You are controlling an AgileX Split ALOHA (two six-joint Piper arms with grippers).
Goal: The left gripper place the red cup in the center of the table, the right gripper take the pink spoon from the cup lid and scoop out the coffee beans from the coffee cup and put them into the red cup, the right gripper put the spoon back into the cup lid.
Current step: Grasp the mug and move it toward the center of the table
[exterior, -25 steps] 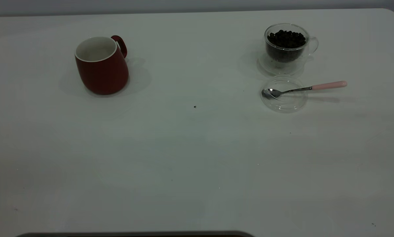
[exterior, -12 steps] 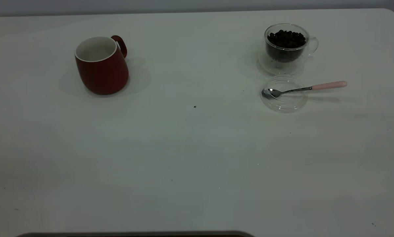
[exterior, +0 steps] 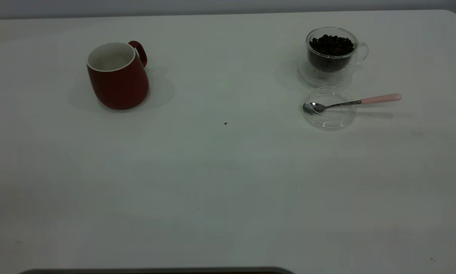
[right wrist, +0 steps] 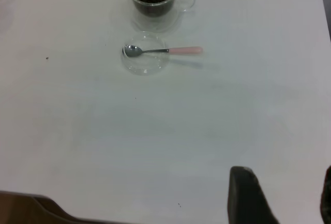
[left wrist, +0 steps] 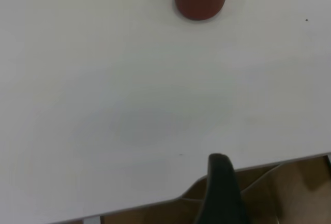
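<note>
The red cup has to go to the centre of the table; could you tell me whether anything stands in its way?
Nothing visible does. The table between the red cup and its centre is bare except for one tiny dark speck.

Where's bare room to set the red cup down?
Bare: the white table between the dark red ceramic mug and the clear round lid, plus the whole near half. Crowded: far right, around the glass cup of beans and pink-handled spoon.
</note>
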